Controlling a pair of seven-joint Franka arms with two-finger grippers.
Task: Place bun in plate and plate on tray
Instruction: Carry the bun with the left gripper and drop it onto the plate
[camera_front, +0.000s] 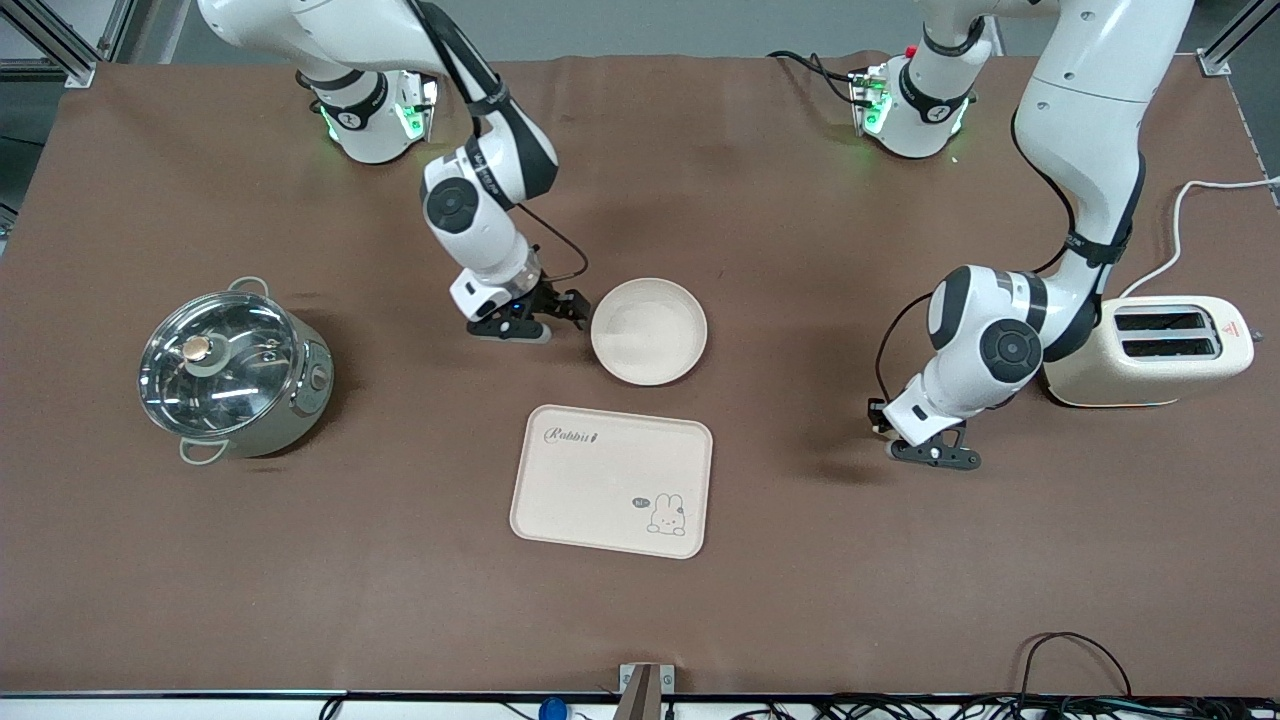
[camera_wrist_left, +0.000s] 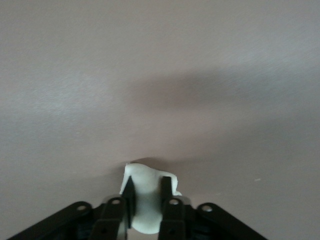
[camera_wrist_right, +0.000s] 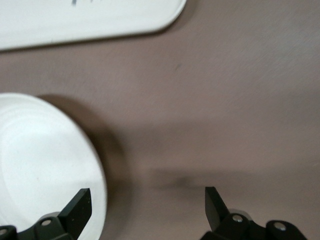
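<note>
My left gripper (camera_front: 935, 452) is low over the brown table beside the toaster. In the left wrist view it (camera_wrist_left: 147, 182) is shut on the small cream-white bun (camera_wrist_left: 145, 212); the bun is hidden in the front view. The round cream plate (camera_front: 648, 331) lies empty mid-table. My right gripper (camera_front: 558, 306) is open at the plate's rim on the right arm's side. In the right wrist view it (camera_wrist_right: 146, 192) has one fingertip (camera_wrist_right: 80, 200) over the plate (camera_wrist_right: 40, 165) and the other over bare table. The Rabbit tray (camera_front: 612, 480) lies empty, nearer the front camera than the plate; its edge shows in the right wrist view (camera_wrist_right: 75, 20).
A steel pot with a glass lid (camera_front: 235, 370) stands toward the right arm's end. A cream toaster (camera_front: 1150, 350) with a white cord stands toward the left arm's end, close beside the left arm. Cables lie along the table's front edge.
</note>
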